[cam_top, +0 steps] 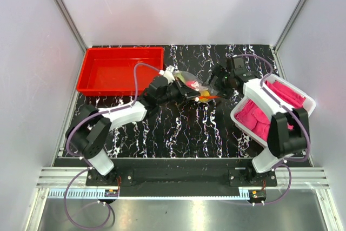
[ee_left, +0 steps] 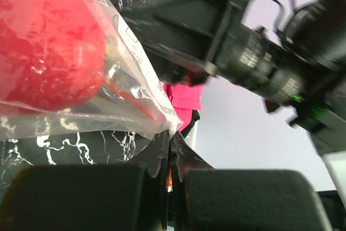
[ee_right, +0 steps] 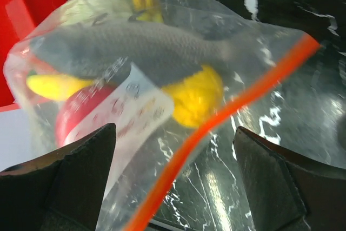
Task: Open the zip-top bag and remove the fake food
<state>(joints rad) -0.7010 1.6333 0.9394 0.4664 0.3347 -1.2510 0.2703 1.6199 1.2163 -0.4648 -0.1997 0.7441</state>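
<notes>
The zip-top bag is lifted at the table's middle, between both grippers. My left gripper is shut on its edge; in the left wrist view the pinched plastic runs into the shut fingertips of the left gripper, with a red fruit inside. My right gripper is open. In the right wrist view the orange zip strip crosses slantwise between the wide-apart fingers of the right gripper, touching neither. Fake food fills the zip-top bag: grey fish, banana, red fruit, yellow-orange fruit.
An empty red tray sits at the back left. A white bin of pink cloth stands at the right, under the right arm. White walls close in the left, back and right sides.
</notes>
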